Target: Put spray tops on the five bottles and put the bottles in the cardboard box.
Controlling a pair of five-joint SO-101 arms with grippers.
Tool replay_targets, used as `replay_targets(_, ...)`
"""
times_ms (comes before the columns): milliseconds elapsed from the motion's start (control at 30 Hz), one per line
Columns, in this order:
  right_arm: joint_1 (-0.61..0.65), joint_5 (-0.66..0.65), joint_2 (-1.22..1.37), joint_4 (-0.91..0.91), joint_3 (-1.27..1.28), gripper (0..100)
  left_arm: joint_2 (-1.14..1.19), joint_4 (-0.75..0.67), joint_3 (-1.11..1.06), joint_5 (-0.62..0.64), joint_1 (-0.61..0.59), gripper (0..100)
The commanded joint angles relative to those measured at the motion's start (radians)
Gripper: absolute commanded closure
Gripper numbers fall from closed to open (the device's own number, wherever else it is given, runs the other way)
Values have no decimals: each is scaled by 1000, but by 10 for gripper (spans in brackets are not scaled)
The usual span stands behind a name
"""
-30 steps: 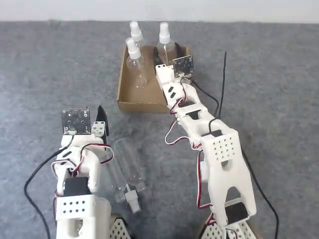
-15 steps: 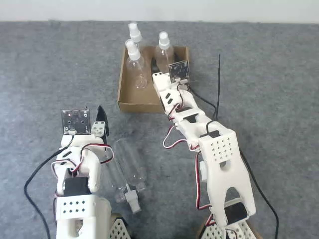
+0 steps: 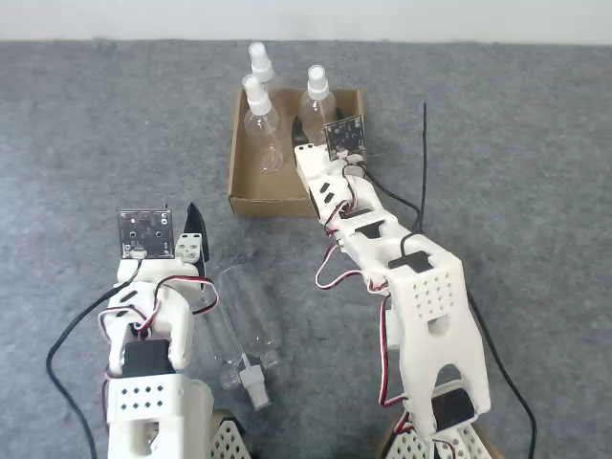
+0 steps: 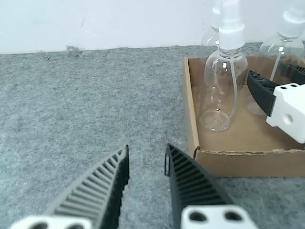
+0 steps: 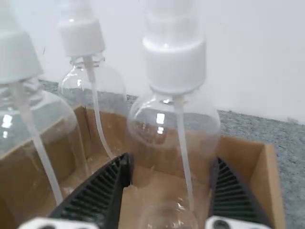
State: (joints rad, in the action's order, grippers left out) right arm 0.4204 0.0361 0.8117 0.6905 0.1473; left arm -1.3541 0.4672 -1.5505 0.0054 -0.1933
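Note:
A cardboard box (image 3: 273, 203) sits at the far middle of the table. Three clear bottles with white spray tops stand upright in it. My right gripper (image 3: 314, 120) is inside the box, part open around the right-hand bottle (image 3: 317, 96); its fingers (image 5: 102, 191) flank that bottle (image 5: 174, 138). The other two bottles (image 3: 260, 124) (image 3: 258, 62) stand along the box's left side. My left gripper (image 4: 147, 152) hovers open and empty over the carpet, short of the box (image 4: 238, 162). Two topless bottles (image 3: 251, 306) lie beside the left arm, a loose spray top (image 3: 253, 381) at their near end.
Grey carpet covers the table up to a white wall at the back. A black cable (image 3: 424, 163) runs along the right arm. The right gripper's black finger and white housing (image 4: 279, 102) show inside the box in the left wrist view.
The right gripper has brought its bottle a little nearer and lower inside the box. The left arm and the lying bottles have not moved.

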Motion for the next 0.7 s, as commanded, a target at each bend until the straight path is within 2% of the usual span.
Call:
replay_targets(0, -4, -9, -127, -15, 8, 793, -14, -29, 12, -8, -9, 885)
replay_targets(100, -2, -9, -160, -22, 41, 793, -14, -29, 12, -8, -9, 885)
replay_targets(200, 2, -5, -193, -125, 44, 787, -14, -29, 12, -8, -9, 885)
replay_targets(367, 2, 69, -208, -197, 44, 690, -14, -29, 12, -8, -9, 885)
replay_targets(667, 4, 69, -216, -219, 51, 686, -14, -29, 12, -8, -9, 885)
